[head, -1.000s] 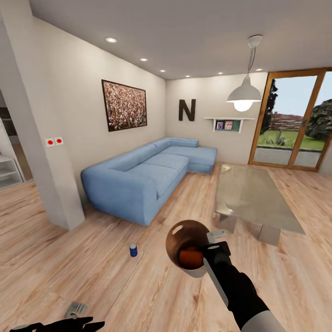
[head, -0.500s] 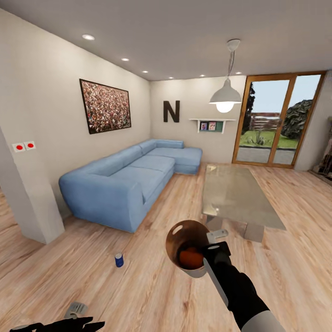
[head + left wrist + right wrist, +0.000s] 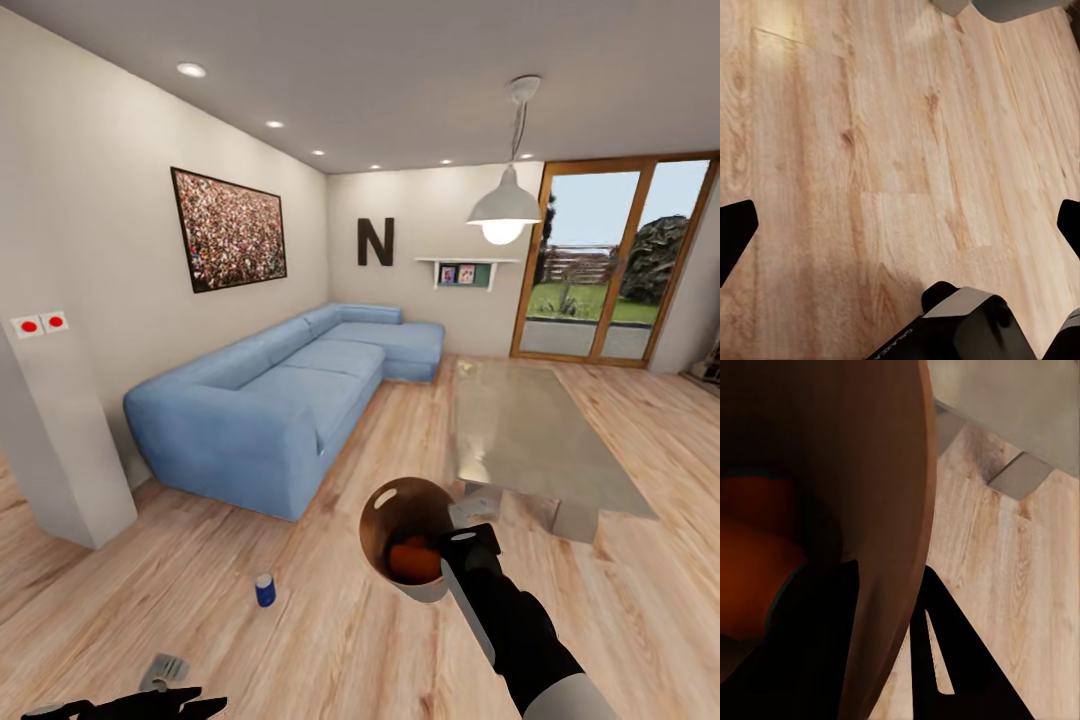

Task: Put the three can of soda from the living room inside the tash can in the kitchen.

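My right gripper (image 3: 462, 545) is shut on the rim of the tash can (image 3: 383, 510), a small round bin with a brown inside, held tilted above the wood floor. Inside it lies an orange can of soda (image 3: 411, 560); how many are in there is hard to tell. The right wrist view looks into the bin (image 3: 862, 450) at the orange can (image 3: 754, 566), with one black finger inside the wall and one outside. My left gripper (image 3: 165, 690) hangs low at the bottom left. In the left wrist view it (image 3: 900, 225) is open over bare planks.
I am in the living room. A small blue can (image 3: 265, 590) stands on the floor ahead left. A blue sectional sofa (image 3: 270, 400) lines the left wall, a white column (image 3: 60, 440) stands at far left, and a long low grey table (image 3: 530, 430) is ahead right.
The whole view has swung right and then moved a little forward, so the column slid left and the blue can came nearer. Both arms and the bin sit as before.
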Controlling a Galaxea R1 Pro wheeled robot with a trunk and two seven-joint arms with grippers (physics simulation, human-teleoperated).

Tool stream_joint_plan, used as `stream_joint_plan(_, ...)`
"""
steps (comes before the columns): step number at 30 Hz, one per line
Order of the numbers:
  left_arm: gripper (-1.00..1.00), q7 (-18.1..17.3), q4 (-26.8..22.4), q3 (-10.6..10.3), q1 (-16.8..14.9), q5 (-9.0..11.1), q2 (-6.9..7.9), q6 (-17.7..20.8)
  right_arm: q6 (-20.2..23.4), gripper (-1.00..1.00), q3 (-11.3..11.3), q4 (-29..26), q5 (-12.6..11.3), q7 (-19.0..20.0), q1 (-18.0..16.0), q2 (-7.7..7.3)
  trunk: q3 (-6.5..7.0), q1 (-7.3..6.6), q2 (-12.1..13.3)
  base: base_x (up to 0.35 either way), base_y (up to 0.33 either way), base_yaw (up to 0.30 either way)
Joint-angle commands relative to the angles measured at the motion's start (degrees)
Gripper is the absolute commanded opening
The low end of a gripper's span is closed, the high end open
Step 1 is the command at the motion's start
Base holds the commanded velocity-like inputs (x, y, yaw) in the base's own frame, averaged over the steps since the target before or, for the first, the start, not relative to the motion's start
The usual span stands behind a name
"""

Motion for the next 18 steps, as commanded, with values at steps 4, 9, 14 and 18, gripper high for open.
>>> stream_joint_plan(4,1.0,0.0,0.05,0.03,0.0,0.0,0.0,0.0,0.06,-1.0,0.01,-0.06,0.99,0.1,-0.03,0.01,0.02,0.0,-0.01,0.245,0.245,-0.004)
stream_joint_plan(9,1.0,0.0,0.06,0.03,0.0,0.0,0.0,-0.01,0.08,-1.0,0.01,-0.06,0.99,0.1,-0.03,0.01,0.17,0.0,-0.01,0.193,0.269,-0.128)
stream_joint_plan(14,1.0,0.0,0.06,0.04,0.0,0.0,0.0,0.0,0.06,-1.0,0.01,-0.06,0.99,0.1,-0.03,0.01,0.43,0.0,-0.01,0.136,0.291,-0.196)
stream_joint_plan(18,1.0,0.0,0.06,0.04,0.0,0.0,0.0,0.0,0.06,-1.0,0.01,-0.06,0.99,0.1,-0.03,0.01,0.67,0.0,-0.01,0.116,0.291,-0.212)
